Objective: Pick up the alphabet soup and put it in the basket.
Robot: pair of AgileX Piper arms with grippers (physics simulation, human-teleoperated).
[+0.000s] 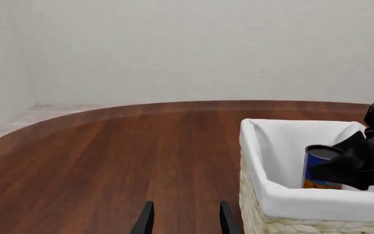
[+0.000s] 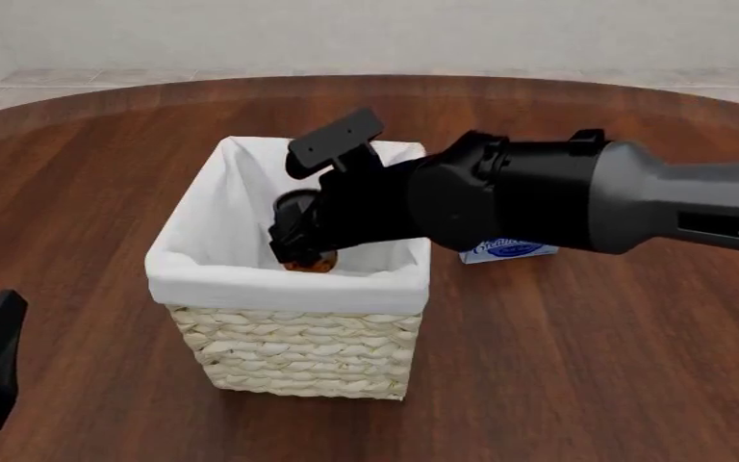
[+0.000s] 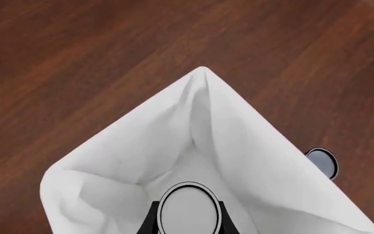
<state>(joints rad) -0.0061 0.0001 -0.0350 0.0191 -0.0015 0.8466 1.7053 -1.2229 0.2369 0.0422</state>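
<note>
- Gripping the alphabet soup (image 1: 318,168) by its sides, the right gripper (image 1: 343,170) holds it inside the basket (image 2: 280,289).
- Rigid, smooth can; likely slippery.
- Left gripper (image 1: 182,218) spread, empty.

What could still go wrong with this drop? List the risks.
1. The right gripper holds the alphabet soup inside the basket, but its height above the bottom is not visible; released from high up, it may tip or bounce.
2. The right arm sits close over the basket's liner rim; a careless withdrawal could snag the cloth and drag the basket.
3. The cream cheese box lies right beside the arm and could be knocked on retreat.
</note>
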